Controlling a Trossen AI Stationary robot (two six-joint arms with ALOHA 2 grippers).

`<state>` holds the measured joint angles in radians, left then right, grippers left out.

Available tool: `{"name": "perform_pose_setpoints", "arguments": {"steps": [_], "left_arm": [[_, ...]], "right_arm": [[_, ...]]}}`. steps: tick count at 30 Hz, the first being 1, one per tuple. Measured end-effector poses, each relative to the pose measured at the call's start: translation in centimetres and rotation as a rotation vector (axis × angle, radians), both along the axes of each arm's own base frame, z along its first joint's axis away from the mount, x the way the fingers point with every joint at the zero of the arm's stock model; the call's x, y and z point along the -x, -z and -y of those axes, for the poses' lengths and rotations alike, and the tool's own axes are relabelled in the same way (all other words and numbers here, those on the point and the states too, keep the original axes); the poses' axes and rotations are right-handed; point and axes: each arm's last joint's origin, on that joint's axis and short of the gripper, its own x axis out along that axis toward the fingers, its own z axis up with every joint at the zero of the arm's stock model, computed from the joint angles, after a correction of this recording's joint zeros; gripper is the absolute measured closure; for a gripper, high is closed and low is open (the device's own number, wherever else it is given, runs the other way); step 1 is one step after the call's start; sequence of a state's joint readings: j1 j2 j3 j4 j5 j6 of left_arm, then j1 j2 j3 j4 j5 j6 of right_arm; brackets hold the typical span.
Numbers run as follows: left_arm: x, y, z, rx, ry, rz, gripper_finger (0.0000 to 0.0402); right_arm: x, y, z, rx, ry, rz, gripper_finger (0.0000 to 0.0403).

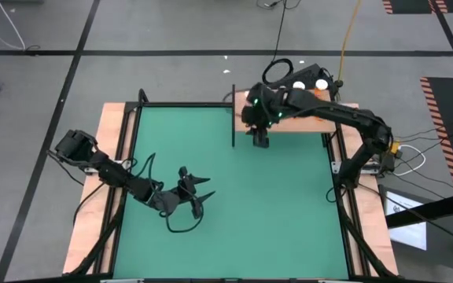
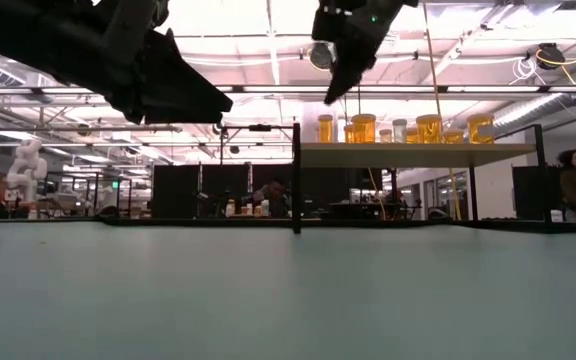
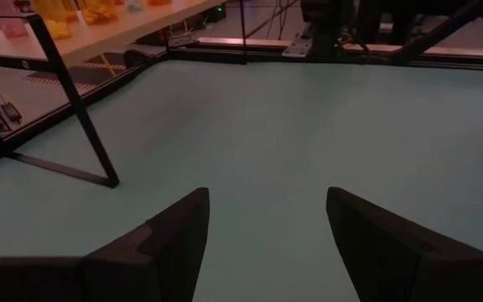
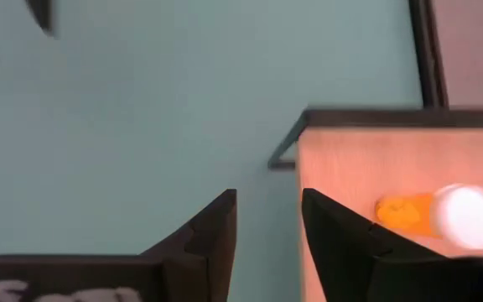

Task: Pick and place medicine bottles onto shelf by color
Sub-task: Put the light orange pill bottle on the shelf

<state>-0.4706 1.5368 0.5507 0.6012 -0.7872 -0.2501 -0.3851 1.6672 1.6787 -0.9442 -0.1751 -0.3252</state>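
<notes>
Right gripper (image 1: 259, 141) empty, fingers slightly apart, beside shelf (image 1: 301, 122) edge (bottles (image 2: 418, 129) crowded): could topple them. Left gripper (image 1: 197, 196) idle, spread.

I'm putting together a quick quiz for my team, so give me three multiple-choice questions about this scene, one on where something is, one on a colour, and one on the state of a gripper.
1. Where are the bottles?
A. on the shelf
B. scattered on the mat
C. in the left gripper

2. What colour is the mat?
A. red
B. green
C. white

3. How are the left gripper's fingers?
A. shut on a bottle
B. shut on nothing
C. open, holding nothing

Answers: 1 A, the low view shows them lined up on the shelf. 2 B, the high view shows a green surface. 3 C, the left wrist view shows bare mat in the wide gap between its fingers.

The right gripper hangs at the shelf's edge.
</notes>
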Motion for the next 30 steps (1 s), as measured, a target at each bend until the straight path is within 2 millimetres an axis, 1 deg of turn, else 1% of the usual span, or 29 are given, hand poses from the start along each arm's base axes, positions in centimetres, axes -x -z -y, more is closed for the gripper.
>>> {"name": "perform_pose_setpoints", "arguments": {"steps": [3, 7, 12, 16, 20, 27, 30], "left_arm": [[0.1, 0.0, 0.2, 0.006, 0.004, 0.003, 0.0158], [0.1, 0.0, 0.3, 0.014, 0.009, 0.006, 0.0158], [0.2, 0.0, 0.3, 0.012, 0.003, 0.008, 0.0158], [0.1, 0.0, 0.3, 0.014, 0.002, 0.01, 0.0158], [0.1, -0.1, 0.4, 0.017, 0.002, 0.016, 0.0158], [0.1, -0.1, 0.3, 0.016, -0.002, 0.017, 0.0158], [0.1, -0.1, 0.3, 0.013, -0.007, 0.018, 0.0158]], "right_arm": [[-0.5, 1.7, -0.8, 0.071, 0.014, -0.038, 0.0293], [-0.8, 3.8, -1.2, 0.107, 0.033, -0.059, 0.0318], [-0.9, 5.0, -0.9, 0.184, 0.086, -0.067, 0.0343], [-0.9, 5.0, -0.4, 0.245, 0.129, -0.063, 0.0357], [-1.0, 4.9, 0.1, 0.261, 0.134, -0.042, 0.0366], [-0.9, 4.8, 0.6, 0.277, 0.133, -0.028, 0.037], [-1.0, 5.1, 0.8, 0.281, 0.13, -0.038, 0.037]]}}
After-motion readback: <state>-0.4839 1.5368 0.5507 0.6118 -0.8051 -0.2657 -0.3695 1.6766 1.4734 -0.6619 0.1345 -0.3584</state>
